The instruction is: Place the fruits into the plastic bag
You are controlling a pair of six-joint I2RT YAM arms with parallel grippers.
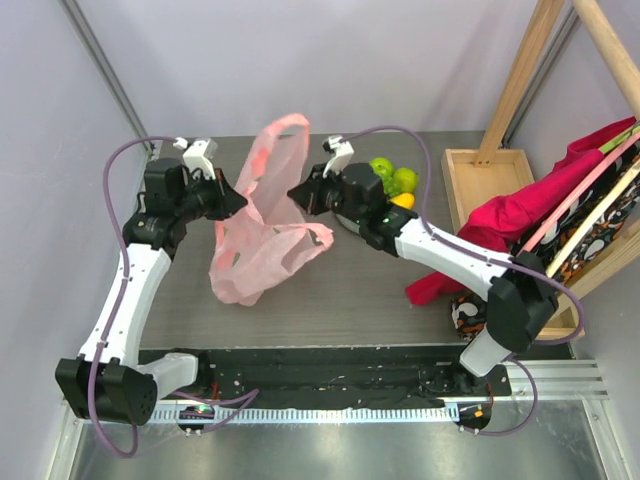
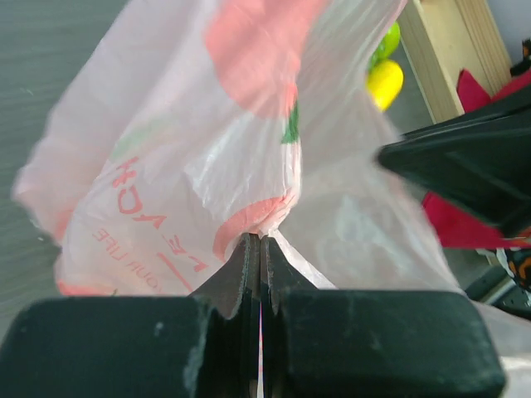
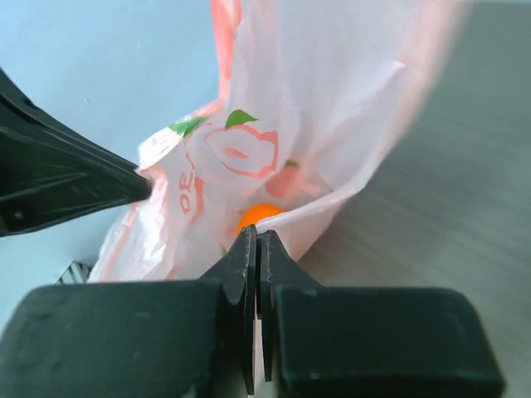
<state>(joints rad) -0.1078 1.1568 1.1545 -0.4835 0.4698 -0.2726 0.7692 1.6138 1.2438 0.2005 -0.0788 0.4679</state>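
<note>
The pink translucent plastic bag hangs between my two grippers above the grey table. My left gripper is shut on the bag's left rim, seen in the left wrist view with the bag beyond it. My right gripper is shut on the bag's right rim, seen in the right wrist view. An orange fruit shows inside the bag. Green fruits and a yellow fruit lie behind my right wrist; the yellow one also shows in the left wrist view.
A shallow wooden box stands at the back right. A red cloth hangs from a wooden rack on the right and drapes onto the table. Patterned dark fabric lies below it.
</note>
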